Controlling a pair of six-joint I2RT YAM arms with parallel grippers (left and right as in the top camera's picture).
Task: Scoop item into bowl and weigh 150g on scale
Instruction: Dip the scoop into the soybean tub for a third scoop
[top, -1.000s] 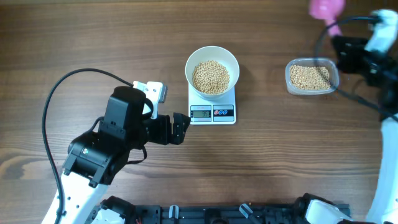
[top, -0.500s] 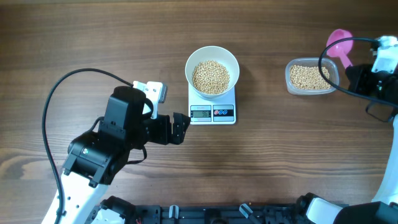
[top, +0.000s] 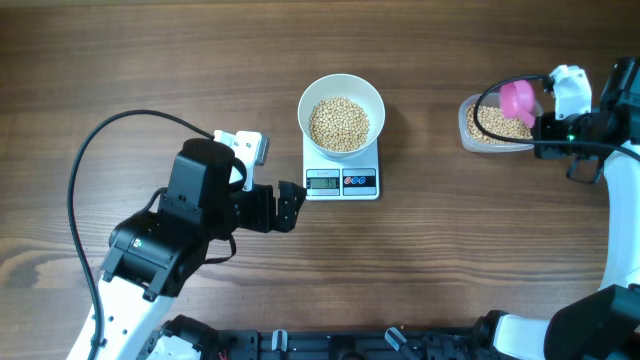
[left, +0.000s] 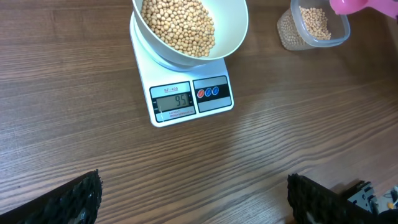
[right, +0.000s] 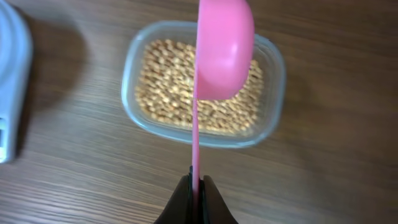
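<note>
Right gripper (right: 194, 186) clamping pink scoop (right: 222, 50) over container (right: 236, 140) right of scale (top: 341, 182), left gripper (top: 294, 207) gaping wide, empty, left of scale

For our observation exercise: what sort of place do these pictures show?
Probably a robot test bench, not a kitchen: black-and-white robot arms work at a brown wood-grain table, where a flat white digital scale carries a round white bowl of tan beans.

- A robot lab bench: a left arm (top: 165, 245) and a right arm (top: 622, 230) stand at a wood-grain tabletop (top: 200, 60).
- A loose black cable (top: 80, 170) and a mounting rail (top: 330, 345) show at its near edge.
- A small scale (top: 341, 182) is set out mid-table.
</note>
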